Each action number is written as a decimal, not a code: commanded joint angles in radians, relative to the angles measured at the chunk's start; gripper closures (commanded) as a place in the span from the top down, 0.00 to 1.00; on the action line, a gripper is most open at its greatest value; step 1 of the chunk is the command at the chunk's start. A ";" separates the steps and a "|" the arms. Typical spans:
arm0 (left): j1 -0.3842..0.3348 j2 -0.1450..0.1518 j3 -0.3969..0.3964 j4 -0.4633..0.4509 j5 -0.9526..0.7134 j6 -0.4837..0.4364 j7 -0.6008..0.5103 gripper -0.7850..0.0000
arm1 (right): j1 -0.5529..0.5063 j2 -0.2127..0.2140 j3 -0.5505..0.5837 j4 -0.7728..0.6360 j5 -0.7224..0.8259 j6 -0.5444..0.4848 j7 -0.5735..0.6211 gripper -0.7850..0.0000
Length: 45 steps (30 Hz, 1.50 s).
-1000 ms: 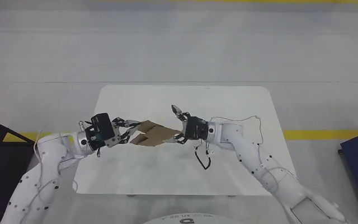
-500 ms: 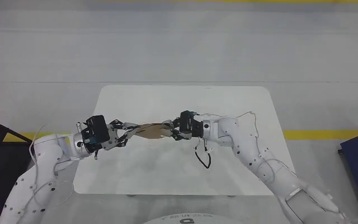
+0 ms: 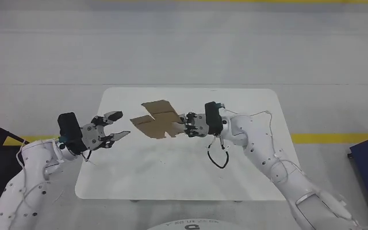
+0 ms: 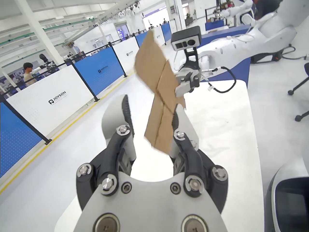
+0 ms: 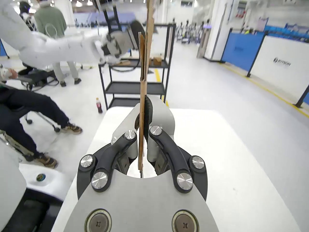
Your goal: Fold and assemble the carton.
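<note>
Gripping the carton by one edge, the right tool has its fingers closed on the cardboard, which it holds in the air above the middle of the tabletop, a little toward the far edge. The carton is a flattened brown sheet with creases and cut flaps, and its visible faces are plain cardboard. In the right wrist view it stands edge-on between the two fingers. The left tool sits over the left edge of the tabletop with its fingers spread apart, holding nothing and well clear of the carton. A black cable loops from the right arm down over the tabletop. Beyond the tabletop, white barrier panels each carry a small dark logo with a word beside it.

Half a second ago both tools pinched the carton between them, seen almost edge-on from above. Since then the left tool has let go and drawn back, and the sheet now shows its broad face to the top view.
</note>
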 commanded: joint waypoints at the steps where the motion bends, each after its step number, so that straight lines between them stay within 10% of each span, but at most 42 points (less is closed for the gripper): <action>1: 0.010 0.000 -0.012 0.048 -0.015 -0.020 0.060 1.00 | -0.021 0.012 0.024 -0.014 -0.024 0.000 -0.140 0.00; 5: 0.014 0.000 -0.012 0.082 -0.024 -0.038 0.095 1.00 | -0.050 0.027 0.065 -0.006 -0.012 0.000 -0.357 0.00; 14: 0.014 0.000 -0.012 0.082 -0.024 -0.038 0.095 1.00 | -0.051 0.028 0.068 -0.003 -0.004 0.000 -0.357 0.00; 24: 0.014 0.000 -0.012 0.082 -0.024 -0.038 0.095 1.00 | 0.110 -0.033 0.006 0.184 0.498 0.077 -0.203 0.00; 33: 0.014 0.000 -0.012 0.082 -0.024 -0.038 0.095 1.00 | 0.117 -0.037 0.009 0.190 0.514 0.089 -0.201 0.00; 36: 0.014 0.000 -0.012 0.082 -0.024 -0.038 0.095 1.00 | 0.129 -0.044 -0.053 0.278 0.878 0.044 0.037 0.00; 41: 0.014 0.000 -0.012 0.082 -0.024 -0.038 0.095 1.00 | 0.226 -0.044 -0.062 0.351 1.760 0.323 0.706 0.00; 45: 0.014 0.000 -0.012 0.082 -0.024 -0.038 0.095 1.00 | 0.243 -0.032 0.030 0.404 2.065 0.407 1.046 0.00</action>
